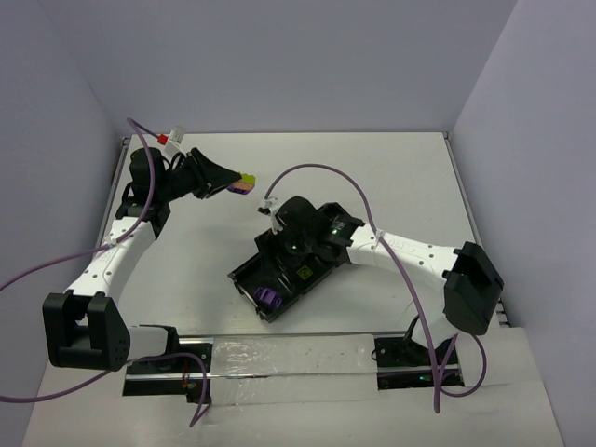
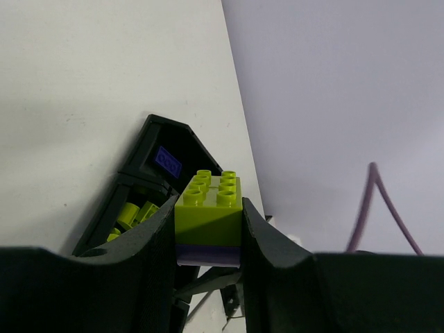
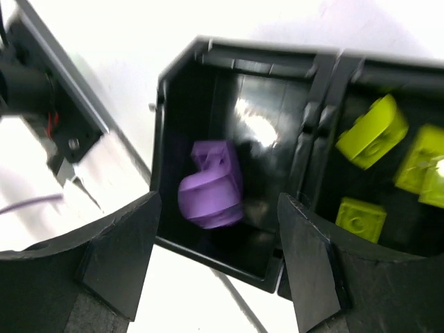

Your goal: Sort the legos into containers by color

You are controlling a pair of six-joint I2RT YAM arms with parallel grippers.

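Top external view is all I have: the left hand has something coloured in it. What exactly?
Observer: The left hand is shut on a two-layer stack, a yellow-green brick on a thin purple brick.
Operator: I can't see under the right hand. Is it holding anything?
Observer: No, it is open and empty, above the tray.
Operator: I see a purple piece in the end compartment. What's in the next one?
Observer: Several yellow-green bricks, with no purple among those in view.
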